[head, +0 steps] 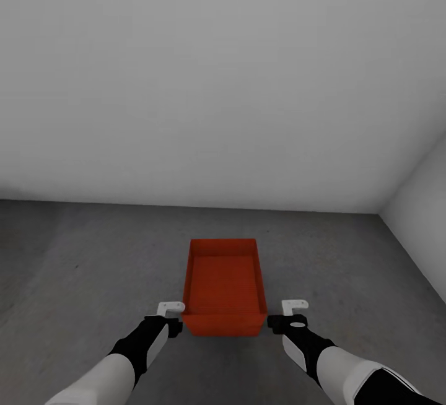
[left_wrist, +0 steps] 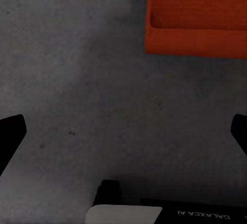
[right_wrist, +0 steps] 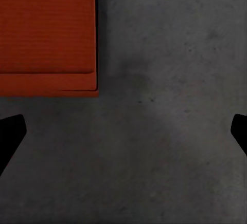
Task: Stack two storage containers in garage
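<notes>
orange-red rectangular topless storage containers [head: 224,287] sit on the dark grey mottled concrete floor [head: 80,269] of the garage, one nested or stacked on the other: in the head view the front wall shows a doubled lower edge, and the right wrist view shows a second thin rim [right_wrist: 62,93] just beneath the upper box's wall [right_wrist: 47,26]. how deep one sits in the other cannot be told. the stack stands with its long side running away from the robot, midway between the two arms and well short of the plain pale grey back wall [head: 223,83]. a second pale wall [head: 421,219] meets it at the corner on the right.

left gripper [head: 170,311] hangs just beside the stack's near left corner, its fingers spread wide apart and touching nothing; in the left wrist view its dark fingertips [left_wrist: 11,131] frame bare concrete, with the box corner [left_wrist: 195,18] ahead. right gripper [head: 290,309] hangs just beside the near right corner, likewise spread open and holding nothing, its dark fingertips [right_wrist: 10,131] over bare floor
</notes>
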Robot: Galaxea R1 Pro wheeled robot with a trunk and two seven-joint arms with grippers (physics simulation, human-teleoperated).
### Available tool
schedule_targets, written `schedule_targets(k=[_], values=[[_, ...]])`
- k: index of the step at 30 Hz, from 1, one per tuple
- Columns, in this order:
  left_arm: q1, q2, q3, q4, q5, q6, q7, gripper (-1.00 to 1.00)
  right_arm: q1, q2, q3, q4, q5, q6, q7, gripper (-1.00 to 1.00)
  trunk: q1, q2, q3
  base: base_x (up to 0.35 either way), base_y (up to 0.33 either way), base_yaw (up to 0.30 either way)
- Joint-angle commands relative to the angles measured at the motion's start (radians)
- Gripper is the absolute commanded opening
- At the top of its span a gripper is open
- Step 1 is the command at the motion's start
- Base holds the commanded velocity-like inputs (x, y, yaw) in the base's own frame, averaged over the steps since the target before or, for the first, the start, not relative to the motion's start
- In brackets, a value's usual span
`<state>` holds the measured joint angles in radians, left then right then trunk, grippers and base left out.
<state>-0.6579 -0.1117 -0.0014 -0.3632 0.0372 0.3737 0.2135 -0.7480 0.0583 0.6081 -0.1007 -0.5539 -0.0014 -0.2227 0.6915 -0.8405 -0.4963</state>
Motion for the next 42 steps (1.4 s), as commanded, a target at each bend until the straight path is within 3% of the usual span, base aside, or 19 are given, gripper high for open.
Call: schedule_targets(k=[1,5,14,17,21,28,42], values=[[0.000,0.000,-0.001,-0.002,0.004,0.005,0.004,1.00,0.000,-0.001,0.009,0.000,-0.009,0.000,-0.004,1.00,0.000,-0.001,-0.001,0.000,0.000,0.000],[0.000,0.000,-0.001,-0.002,0.005,0.005,0.003,1.00,0.001,-0.001,0.009,0.005,-0.008,0.003,-0.004,1.00,0.000,-0.001,-0.001,0.000,0.000,0.000],[0.000,-0.001,-0.002,0.049,0.005,0.000,0.003,1.00,0.043,-0.001,0.012,0.110,-0.010,-0.002,0.006,1.00,0.000,-0.001,-0.001,0.000,0.000,0.000],[0.000,-0.002,-0.002,0.095,0.008,-0.036,0.003,1.00,0.073,0.000,0.012,0.115,-0.010,-0.004,0.006,1.00,0.000,-0.001,0.002,0.000,0.000,0.000],[0.000,0.000,0.000,0.210,0.010,-0.144,0.004,1.00,0.132,0.001,0.012,0.118,-0.008,-0.010,0.008,1.00,0.000,-0.001,0.008,0.000,0.000,0.000],[0.001,0.000,0.000,0.326,0.012,-0.195,0.003,1.00,0.176,0.003,0.012,0.120,-0.008,-0.010,0.009,1.00,0.000,-0.001,0.019,0.000,0.000,0.000],[0.038,0.002,0.000,0.358,0.032,-0.235,0.001,1.00,0.287,0.004,0.012,0.121,-0.002,-0.011,0.011,1.00,0.000,-0.001,0.041,0.000,0.000,0.000]])
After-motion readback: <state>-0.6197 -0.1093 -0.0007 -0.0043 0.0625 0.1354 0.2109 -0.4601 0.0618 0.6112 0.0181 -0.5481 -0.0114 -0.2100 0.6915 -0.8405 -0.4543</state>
